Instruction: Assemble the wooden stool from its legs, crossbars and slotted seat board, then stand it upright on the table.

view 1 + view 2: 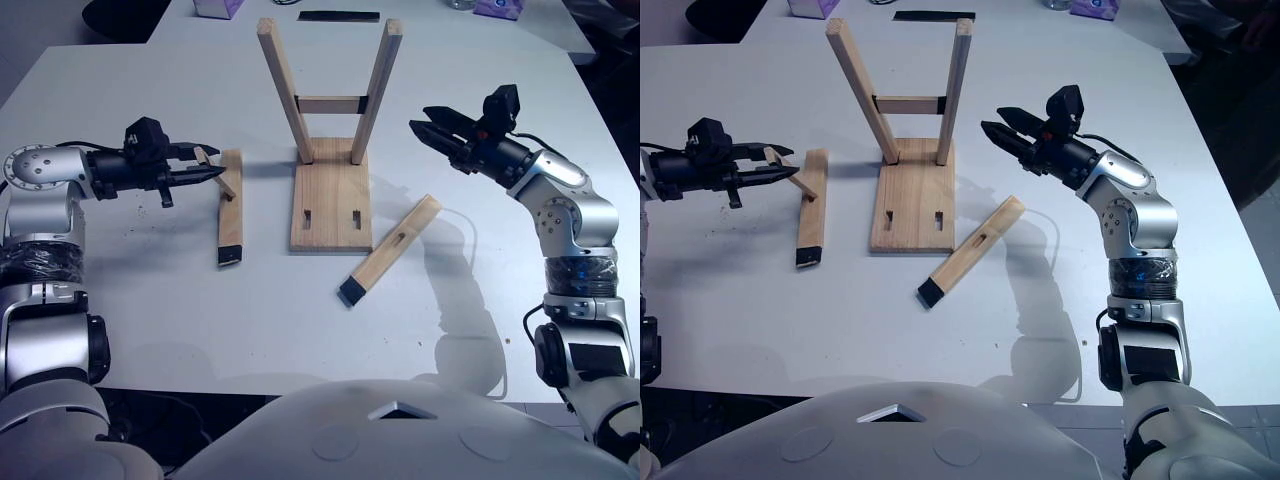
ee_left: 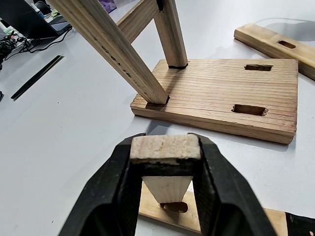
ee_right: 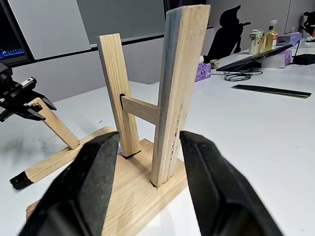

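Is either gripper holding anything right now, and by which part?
The left gripper grips the short crossbar by its upper end; the right gripper is open and empty.

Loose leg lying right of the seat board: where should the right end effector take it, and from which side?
The loose leg lies flat and diagonal, slot facing up. Probably come from above with the open right end effector, fingers across its narrow width, between the slot and the black-tipped near end, leaving the slot clear.
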Controlling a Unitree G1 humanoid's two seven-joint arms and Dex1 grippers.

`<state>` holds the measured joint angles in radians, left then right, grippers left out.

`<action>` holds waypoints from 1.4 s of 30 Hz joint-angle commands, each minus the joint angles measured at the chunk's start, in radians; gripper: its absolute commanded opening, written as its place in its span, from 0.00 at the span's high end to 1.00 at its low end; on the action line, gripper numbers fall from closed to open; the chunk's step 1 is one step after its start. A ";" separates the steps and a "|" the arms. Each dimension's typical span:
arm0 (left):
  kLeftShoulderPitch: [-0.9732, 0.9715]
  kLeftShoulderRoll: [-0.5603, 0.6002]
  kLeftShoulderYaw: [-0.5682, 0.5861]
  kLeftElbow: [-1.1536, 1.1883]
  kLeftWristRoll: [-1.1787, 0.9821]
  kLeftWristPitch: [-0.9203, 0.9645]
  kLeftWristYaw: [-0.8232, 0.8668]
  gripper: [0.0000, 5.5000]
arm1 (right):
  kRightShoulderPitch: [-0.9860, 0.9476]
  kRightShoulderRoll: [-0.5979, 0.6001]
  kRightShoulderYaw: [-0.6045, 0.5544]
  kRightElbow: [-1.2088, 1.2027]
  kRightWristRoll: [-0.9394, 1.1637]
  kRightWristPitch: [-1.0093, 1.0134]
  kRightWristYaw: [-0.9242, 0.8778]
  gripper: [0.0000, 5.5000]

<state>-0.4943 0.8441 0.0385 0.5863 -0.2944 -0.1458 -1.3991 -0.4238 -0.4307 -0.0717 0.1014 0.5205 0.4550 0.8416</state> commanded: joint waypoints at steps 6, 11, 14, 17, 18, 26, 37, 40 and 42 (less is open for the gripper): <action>0.015 0.022 -0.001 -0.028 0.017 0.003 -0.030 0.76 | 0.016 0.012 0.004 -0.012 -0.008 0.000 -0.009 0.59; -0.007 0.035 -0.017 0.006 0.042 -0.015 -0.059 0.76 | 0.021 0.014 0.007 -0.004 -0.011 -0.002 -0.004 0.59; -0.048 0.031 -0.023 0.045 0.057 -0.028 -0.067 0.76 | 0.029 0.020 0.010 -0.004 -0.013 -0.002 -0.004 0.59; -0.070 0.026 -0.032 0.079 0.079 -0.052 -0.075 0.76 | 0.030 0.024 0.011 -0.001 -0.012 -0.001 -0.002 0.59; -0.078 0.022 -0.037 0.096 0.090 -0.062 -0.079 0.76 | 0.032 0.026 0.010 -0.003 -0.012 0.000 -0.003 0.59; 0.010 0.007 -0.040 0.069 0.059 -0.045 -0.115 0.76 | 0.038 0.026 0.003 0.003 -0.013 0.003 0.000 0.59; 0.144 0.030 0.005 -0.111 -0.046 0.151 -0.121 0.76 | 0.091 0.052 -0.004 -0.028 -0.008 0.010 -0.037 0.59; 0.080 0.009 -0.037 -0.051 -0.019 0.163 -0.145 0.76 | 0.088 0.065 0.001 -0.035 -0.008 0.016 -0.051 0.59; 0.035 -0.009 -0.054 0.012 -0.005 0.160 -0.144 0.76 | 0.087 0.076 0.003 -0.036 -0.008 0.018 -0.060 0.59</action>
<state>-0.4443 0.8634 0.0272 0.5321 -0.3510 0.0000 -1.5320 -0.3306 -0.3605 -0.0747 0.0794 0.5103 0.4606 0.7943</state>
